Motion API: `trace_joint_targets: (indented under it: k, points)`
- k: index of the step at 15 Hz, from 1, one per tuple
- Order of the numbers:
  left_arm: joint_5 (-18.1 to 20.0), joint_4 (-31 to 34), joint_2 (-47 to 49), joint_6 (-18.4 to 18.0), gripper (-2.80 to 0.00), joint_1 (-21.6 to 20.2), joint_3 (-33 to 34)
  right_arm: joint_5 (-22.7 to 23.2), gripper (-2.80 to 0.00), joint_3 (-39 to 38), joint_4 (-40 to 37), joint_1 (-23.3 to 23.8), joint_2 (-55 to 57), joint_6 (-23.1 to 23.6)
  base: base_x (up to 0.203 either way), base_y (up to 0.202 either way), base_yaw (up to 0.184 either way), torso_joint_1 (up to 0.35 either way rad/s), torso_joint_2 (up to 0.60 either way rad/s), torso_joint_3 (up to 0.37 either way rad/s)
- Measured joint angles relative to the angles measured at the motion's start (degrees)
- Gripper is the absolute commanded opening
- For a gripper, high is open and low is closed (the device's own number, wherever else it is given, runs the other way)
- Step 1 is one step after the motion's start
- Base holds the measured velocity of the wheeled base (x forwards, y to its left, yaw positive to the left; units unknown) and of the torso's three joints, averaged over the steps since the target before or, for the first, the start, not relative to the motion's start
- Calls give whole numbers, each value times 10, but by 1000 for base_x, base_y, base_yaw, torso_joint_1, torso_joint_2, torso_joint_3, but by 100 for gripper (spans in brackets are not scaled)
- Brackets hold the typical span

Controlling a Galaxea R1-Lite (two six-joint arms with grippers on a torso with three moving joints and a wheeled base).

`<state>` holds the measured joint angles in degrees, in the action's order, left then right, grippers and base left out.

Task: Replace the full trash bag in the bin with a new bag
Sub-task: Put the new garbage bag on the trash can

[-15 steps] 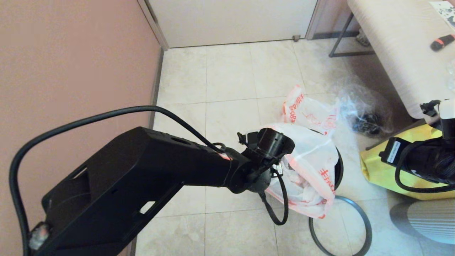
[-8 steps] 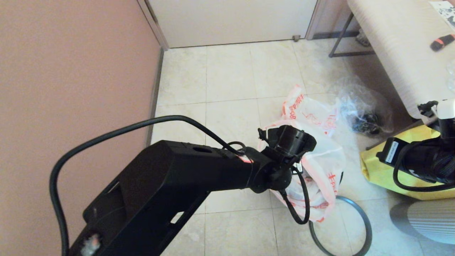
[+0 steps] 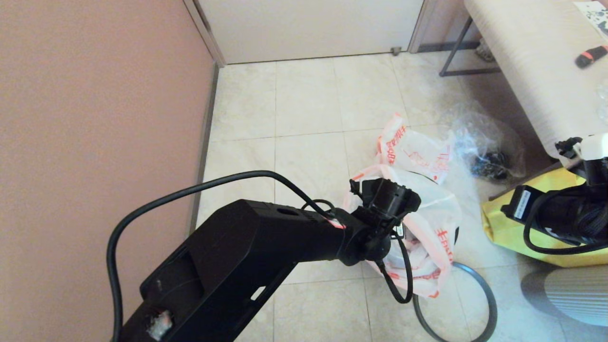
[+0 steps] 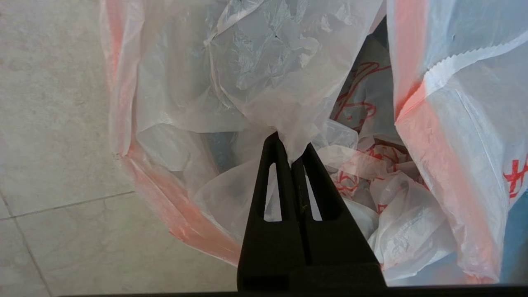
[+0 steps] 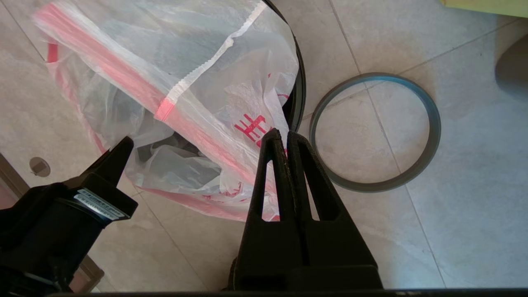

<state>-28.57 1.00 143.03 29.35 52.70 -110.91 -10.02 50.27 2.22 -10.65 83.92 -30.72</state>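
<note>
A: Since a second ago the left arm has swung in toward lower centre of the head view, and the full trash bag [image 3: 427, 232] has sagged lower with it.

B: Noted. Grip?

A: Left gripper [image 4: 292, 142] pressed together, a pinch of the bag's white film caught between the tips. Right gripper [image 5: 281, 138] also closed, with nothing between its tips, hovering just beside the bag's printed side; that arm sits at right centre of the head view.

B: Surface, room?

A: Pale beige floor tiles [image 3: 304, 99]. Pink wall [image 3: 95, 104] fills the left, door [image 3: 308, 26] at top, a light bench [image 3: 532, 61] upper right. Yellow tote [image 3: 503, 228] at right, clear crinkled bag [image 3: 484, 147] above it.

B: The bin?

A: Head view shows only a sliver of black bin [image 3: 454, 232] behind the bag. Right wrist view shows its rim arc [image 5: 299, 82] against the bag, and the grey hoop [image 5: 429, 140] lying flat on the tiles just beside it. Head view crops the hoop at the bottom edge.

B: New bag?

A: New bag [image 3: 413, 149] limp on the floor, just above the full one. Left wrist view shows crumpled white plastic inside the bag's mouth.
</note>
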Motion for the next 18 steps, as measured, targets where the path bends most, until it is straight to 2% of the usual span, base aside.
trace_joint_targets:
  k: [6,11,12,18]
  points:
    - [-9,6,-12,0,-280,3,4,-1,-280,0,-6,-1,-16,1,0,0,0,0,0,0]
    - [-11,3,-68,-1,-280,9,65,-1,-280,-3,-12,-5,-21,-1,0,0,0,0,0,0]
    - [-11,3,-67,-3,0,9,66,-1,-280,-3,-12,-5,-21,-1,0,0,0,0,0,0]
    - [-12,5,-44,-6,0,18,25,0,-280,-7,-12,-4,-20,-1,0,0,0,0,0,0]
